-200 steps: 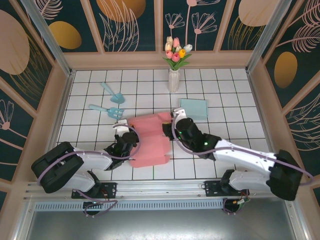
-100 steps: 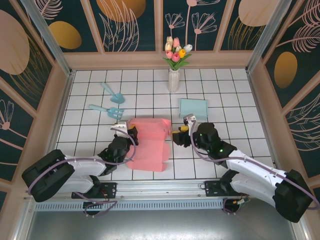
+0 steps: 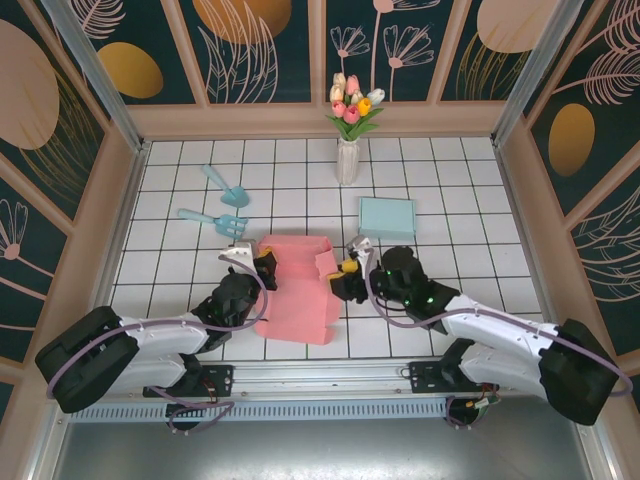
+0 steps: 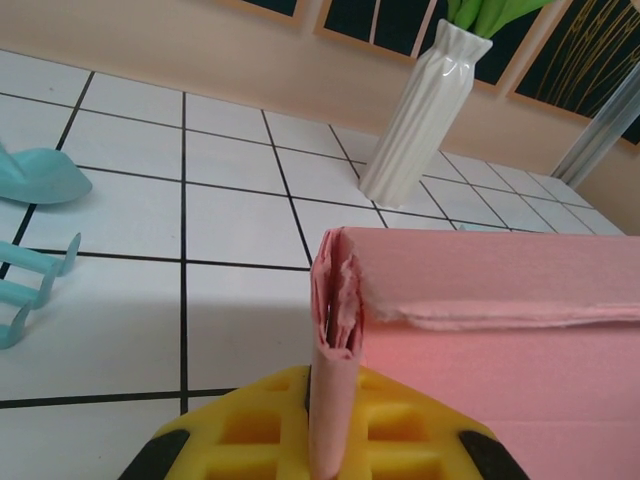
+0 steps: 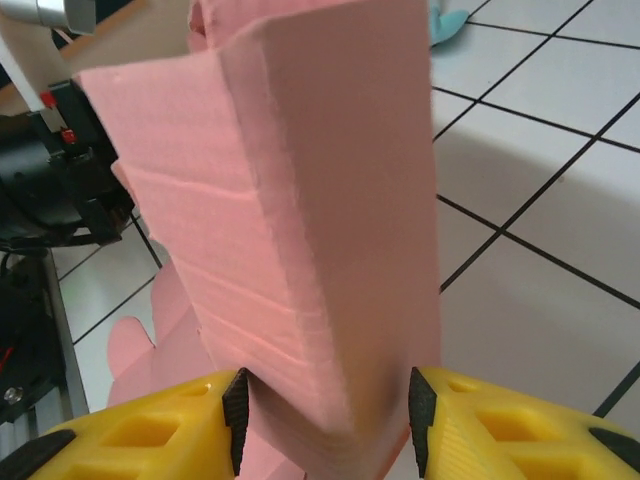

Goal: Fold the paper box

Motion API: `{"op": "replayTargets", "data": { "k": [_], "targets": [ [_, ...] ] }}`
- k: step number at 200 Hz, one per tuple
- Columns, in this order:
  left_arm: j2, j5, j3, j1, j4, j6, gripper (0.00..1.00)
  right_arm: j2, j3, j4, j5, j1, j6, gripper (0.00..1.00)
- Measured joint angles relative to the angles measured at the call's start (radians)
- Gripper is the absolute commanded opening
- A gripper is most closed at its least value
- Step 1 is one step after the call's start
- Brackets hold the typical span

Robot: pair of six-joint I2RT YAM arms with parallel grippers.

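The pink paper box [image 3: 298, 290] lies part-folded on the white tiled worktop [image 3: 450, 170], toward 6 o'clock from its middle. The left tool [image 3: 262, 268] is pinched tight on the box's 9 o'clock edge, with a thin upright flap between its yellow fingers [image 4: 250, 430]. The right tool [image 3: 345, 275], about half spread, clamps a raised wall at 3 o'clock. At 12 o'clock, 1 white vase [image 3: 347, 160] holds tulips [image 3: 352, 105].

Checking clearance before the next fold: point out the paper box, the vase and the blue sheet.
paper box [image 3: 295, 300], top view, its flat pink middle panel.
vase [image 3: 347, 160], top view, its white ribbed body.
blue sheet [image 3: 387, 216], top view, its centre.
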Motion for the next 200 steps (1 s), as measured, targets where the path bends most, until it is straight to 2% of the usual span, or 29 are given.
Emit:
{"op": "replayTargets", "data": {
  "k": [32,69,136,181,200],
  "targets": [
    [0.019,-0.034,0.000,0.000,-0.015,-0.001,0.00,0.077,0.056,0.000,0.160,0.065,0.020,0.48],
    [0.055,-0.078,0.029,0.000,-0.063,-0.005,0.00,0.203,0.142,-0.004,0.329,0.082,0.042,0.44],
    [0.084,-0.121,0.050,0.003,-0.117,-0.024,0.00,0.401,0.241,0.000,0.446,0.114,0.044,0.35],
    [0.111,-0.143,0.069,0.008,-0.169,-0.060,0.00,0.544,0.319,0.001,0.589,0.132,0.046,0.29],
    [0.112,-0.143,0.077,0.007,-0.193,-0.073,0.00,0.597,0.337,0.010,0.641,0.136,0.050,0.23]
  ]
}}
